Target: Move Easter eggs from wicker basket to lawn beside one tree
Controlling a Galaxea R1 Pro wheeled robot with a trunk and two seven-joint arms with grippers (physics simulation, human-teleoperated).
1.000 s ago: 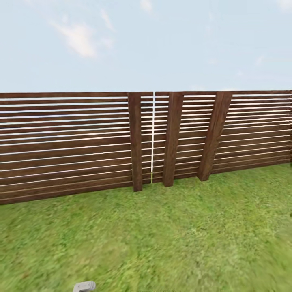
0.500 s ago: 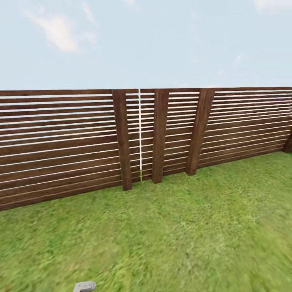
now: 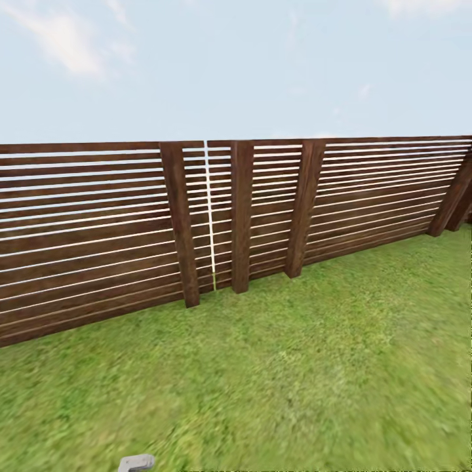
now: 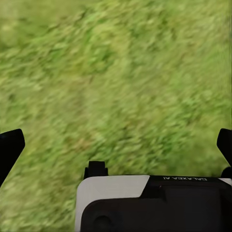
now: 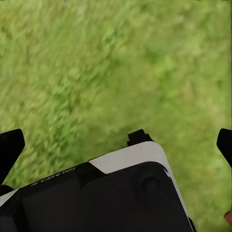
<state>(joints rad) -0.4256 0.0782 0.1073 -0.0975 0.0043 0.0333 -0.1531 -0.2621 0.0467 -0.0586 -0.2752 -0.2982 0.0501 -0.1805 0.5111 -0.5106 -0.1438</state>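
Observation:
The lawn (image 3: 295, 367) spreads as mottled green grass across the lower half of the head view. The Easter eggs, the wicker basket and the tree are out of view. In the left wrist view my left gripper (image 4: 116, 145) hangs over bare grass (image 4: 121, 72), its two black fingertips far apart at the picture's edges and nothing between them. My right gripper (image 5: 116, 145) is likewise open over grass (image 5: 96, 63), holding nothing. A small grey piece of my left arm (image 3: 136, 463) pokes in at the head view's lower edge.
A brown horizontal-slat wooden fence (image 3: 85, 236) with upright posts (image 3: 241, 216) bounds the garden straight ahead and runs off to the far right, where it meets a corner (image 3: 459, 196). Open grass lies between me and the fence. Pale blue sky is above.
The whole head view has slid left, so the camera has turned to the right; more of the fence's right end and its corner now show. Both grippers stay open.

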